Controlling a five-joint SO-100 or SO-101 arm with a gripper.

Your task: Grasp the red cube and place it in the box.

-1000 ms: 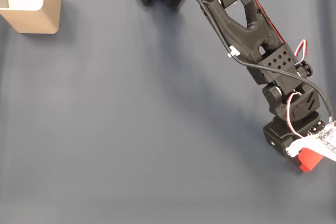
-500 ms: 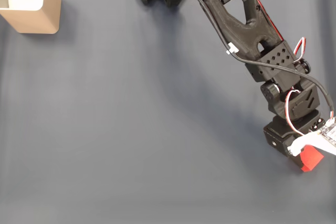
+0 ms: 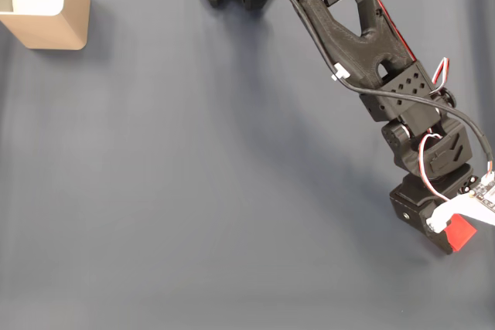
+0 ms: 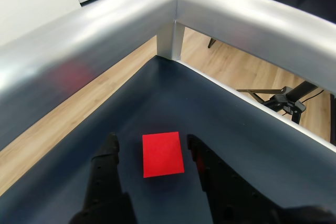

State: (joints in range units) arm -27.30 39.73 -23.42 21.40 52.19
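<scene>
Since the previous frames my arm has crept slightly further toward the lower right of the fixed view, and less of the red cube (image 3: 459, 233) peeks out from under the wrist. I count one cube, one box and one arm. In the wrist view the gripper (image 4: 152, 148) is spread wide, its two black fingers (image 4: 109, 153) standing either side of the red cube (image 4: 163, 153) with a gap on each side, gripping nothing. That cube lies flat on the dark blue mat (image 3: 193, 191), near the table's silver corner rail (image 4: 173, 3). The box (image 3: 46, 5) sits at the fixed view's top-left corner, well apart from the cube, with white padding inside.
</scene>
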